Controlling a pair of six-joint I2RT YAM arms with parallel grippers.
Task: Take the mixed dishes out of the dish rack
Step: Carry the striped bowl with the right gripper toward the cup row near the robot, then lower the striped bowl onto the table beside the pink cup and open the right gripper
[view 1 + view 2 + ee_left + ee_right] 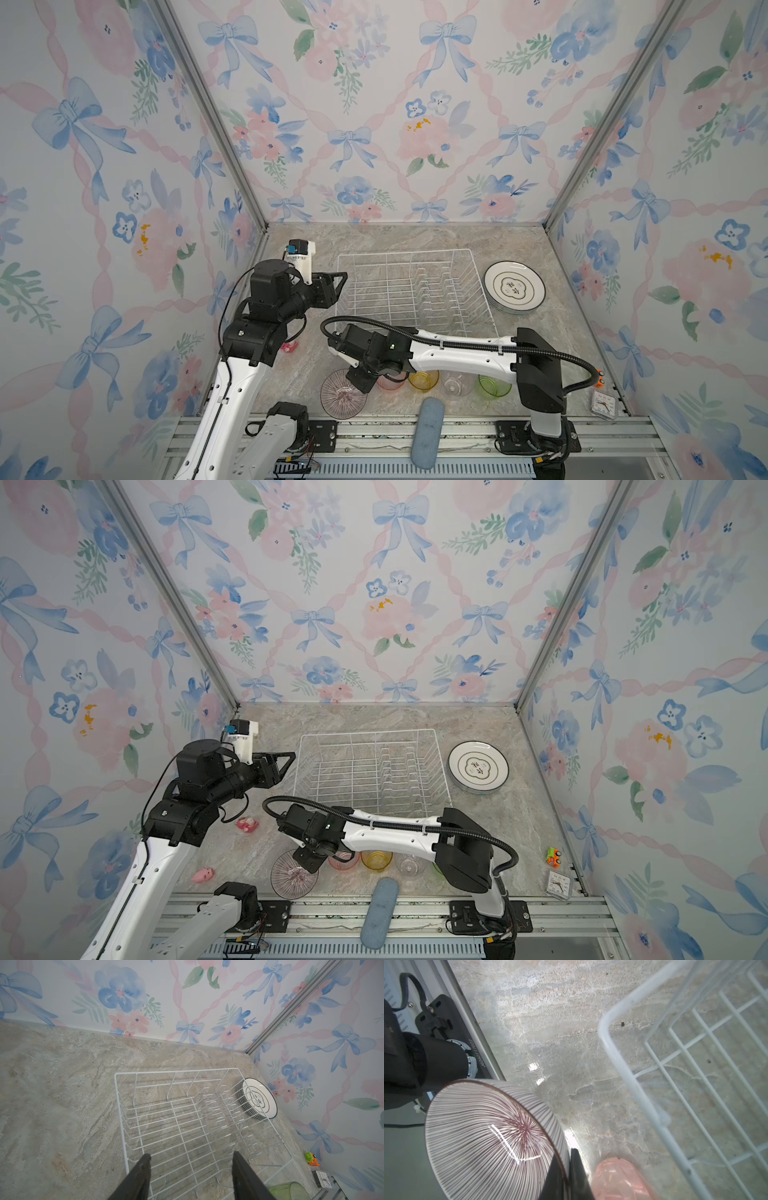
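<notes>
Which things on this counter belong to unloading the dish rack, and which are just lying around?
Job: white wire dish rack; stack of dark-rimmed white plates; pink-striped ribbed bowl; pink translucent tumbler; yellow tumbler; clear tumbler; green tumbler.
Lying about: blue fuzzy oblong pad; small square clock; orange-green toy car; pink-red toy; pale pink toy.

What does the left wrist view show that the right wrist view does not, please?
Only the left wrist view: the stacked plates, a green tumbler and the open left end effector. Only the right wrist view: the striped bowl, its rim pinched by the right end effector, and a pink tumbler. Both: the white dish rack on the marbled tabletop.
</notes>
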